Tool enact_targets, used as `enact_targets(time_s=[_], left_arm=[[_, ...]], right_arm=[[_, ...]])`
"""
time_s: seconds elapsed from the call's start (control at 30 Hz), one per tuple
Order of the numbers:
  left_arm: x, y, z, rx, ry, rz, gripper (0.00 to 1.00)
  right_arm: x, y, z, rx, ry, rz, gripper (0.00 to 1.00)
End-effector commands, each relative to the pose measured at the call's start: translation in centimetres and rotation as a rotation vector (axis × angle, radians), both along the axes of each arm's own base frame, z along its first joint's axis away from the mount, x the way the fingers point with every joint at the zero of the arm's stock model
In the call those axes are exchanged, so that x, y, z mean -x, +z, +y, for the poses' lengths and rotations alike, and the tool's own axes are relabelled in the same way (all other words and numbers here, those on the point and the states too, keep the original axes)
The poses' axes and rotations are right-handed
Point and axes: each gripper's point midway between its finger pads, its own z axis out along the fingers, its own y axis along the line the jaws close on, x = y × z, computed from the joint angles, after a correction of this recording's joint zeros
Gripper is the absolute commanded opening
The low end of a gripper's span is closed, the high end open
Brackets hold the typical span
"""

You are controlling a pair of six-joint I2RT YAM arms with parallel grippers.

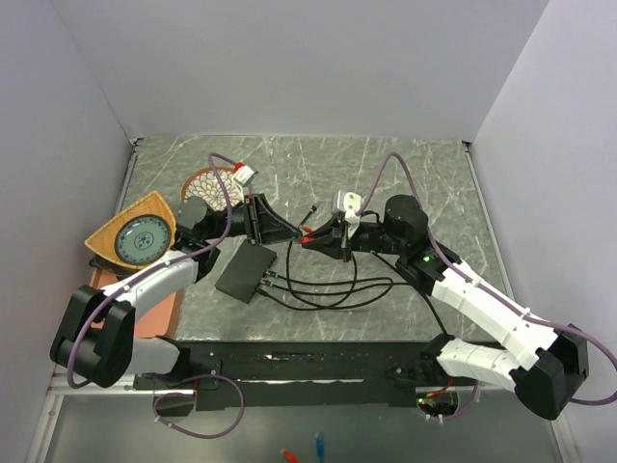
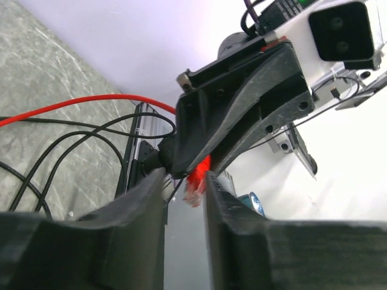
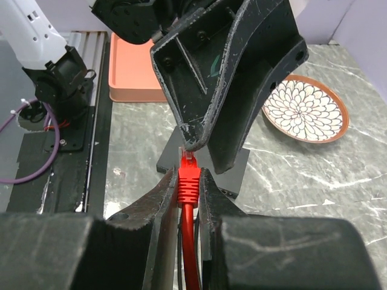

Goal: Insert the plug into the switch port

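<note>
The top external camera hangs high above and behind both arm bases, looking down and forward over the whole tabletop from well back, side walls included. The left wrist camera sits just behind the left jaws, well above the tabletop, facing along them at the right jaws, which fill its upper frame at very close range. The right wrist camera sits just behind the right jaws, tilted downward and facing the opposite way, the left jaws looming near. All three views share the red plug; top and right wrist views also share the switch and patterned dish
</note>
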Motion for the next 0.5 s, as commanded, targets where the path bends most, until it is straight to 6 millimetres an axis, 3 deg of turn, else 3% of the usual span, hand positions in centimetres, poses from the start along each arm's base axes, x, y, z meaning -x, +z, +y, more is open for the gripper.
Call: enact_targets(time_s=[0.0,0.13,0.47], left_arm=[[1.0,2.5,-0.5,0.040,-0.054,-0.112,0.33],[1.8,2.4,-1.3,0.018,-0.102,-0.127,0.34],[1.3,1.7,-1.4,-0.013,-0.080,-0.116,0.36]], right_arm=[[-0.6,3.2,0.4,-0.065,-0.021,-0.088,0.00],[-1.4,3.7,0.1,-0.084,-0.074,-0.096,0.00],[-1.1,4.6,-0.2,-0.103,-0.077,-0.118,0.00]])
